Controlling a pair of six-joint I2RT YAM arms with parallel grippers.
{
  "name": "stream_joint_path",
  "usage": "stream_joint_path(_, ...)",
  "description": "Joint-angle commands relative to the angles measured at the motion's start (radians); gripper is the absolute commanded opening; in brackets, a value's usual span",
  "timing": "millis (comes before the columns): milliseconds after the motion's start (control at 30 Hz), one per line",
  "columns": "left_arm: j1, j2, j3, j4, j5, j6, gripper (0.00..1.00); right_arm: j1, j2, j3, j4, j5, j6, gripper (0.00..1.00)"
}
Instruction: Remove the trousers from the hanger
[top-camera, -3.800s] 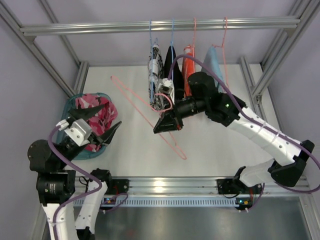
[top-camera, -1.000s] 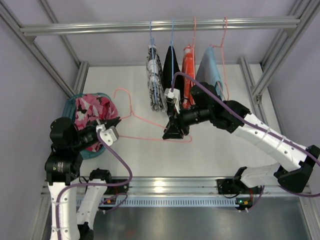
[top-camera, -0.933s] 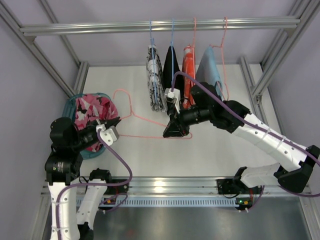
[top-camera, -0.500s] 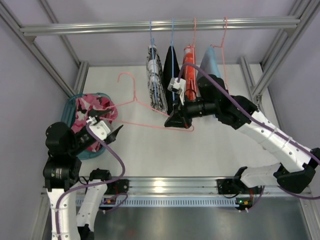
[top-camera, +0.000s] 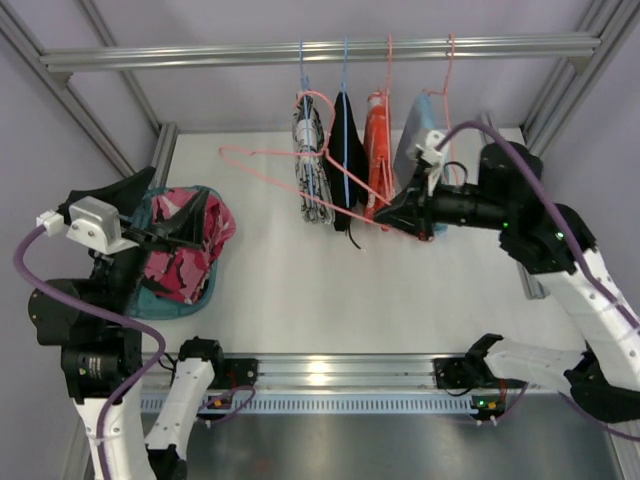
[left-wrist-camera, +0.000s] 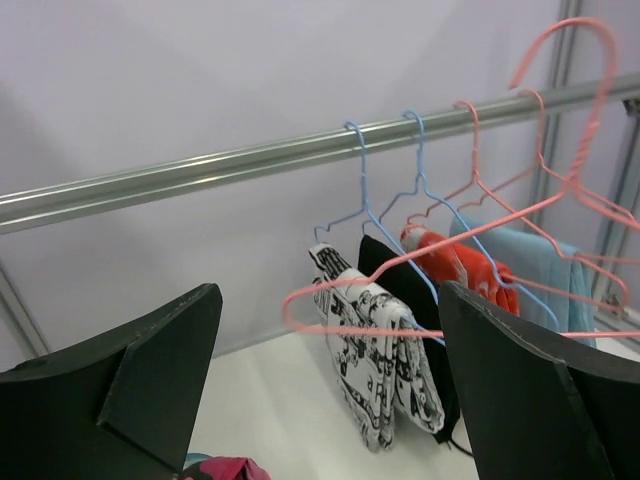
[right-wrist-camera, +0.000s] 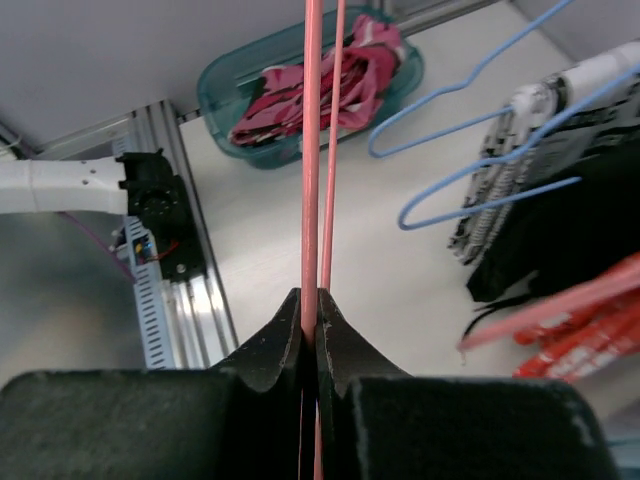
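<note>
White table (top-camera: 300, 290) is lying under a rail (top-camera: 200, 55). Pink trousers (top-camera: 180, 255) are sitting bunched in the basket (right-wrist-camera: 215, 95) at left. White printed trousers (top-camera: 312, 175) are hanging lengthwise downward on a blue hanger (left-wrist-camera: 364, 190). Left gripper (left-wrist-camera: 330, 320) is gaping, empty, above the basket. Right gripper (right-wrist-camera: 309, 305) is pinching a bare pink hanger (right-wrist-camera: 311, 150), its long axis running across the table.

Readable text: none, in all three views.
White trousers (left-wrist-camera: 372, 345): dense black print, some shapes a little like letters, but too small and folded to read as a word.
Pink trousers (top-camera: 182, 250): camouflage-like print only; no word can be made out.
Front rail (top-camera: 330, 375): small coloured lights just below it, no number or sign to read.
</note>
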Motion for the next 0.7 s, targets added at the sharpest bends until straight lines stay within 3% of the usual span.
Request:
stream_joint_path(0, 0.000, 0.044, 0.007, 0.077, -0.159, -0.088, 0.95, -0.076, -0.143, 0.059, -0.016, 0.016, -0.099, 0.00)
stream_joint_path(300, 0.002, 0.082, -0.032, 0.114, -0.059, -0.144, 0.99, -0.454, -0.495, 0.013, -0.136, -0.033, -0.113, 0.00)
stream_joint_path(533, 0.000, 0.117, -0.050, 0.133, 0.077, -0.163, 0.99, -0.664, -0.685, 0.013, -0.265, 0.125, -0.058, 0.00)
stream_joint_path(667, 0.002, 0.099, -0.091, 0.137, 0.067, -0.114, 0.99, -0.806, -0.744, 0.021, -0.364, 0.171, -0.070, 0.00)
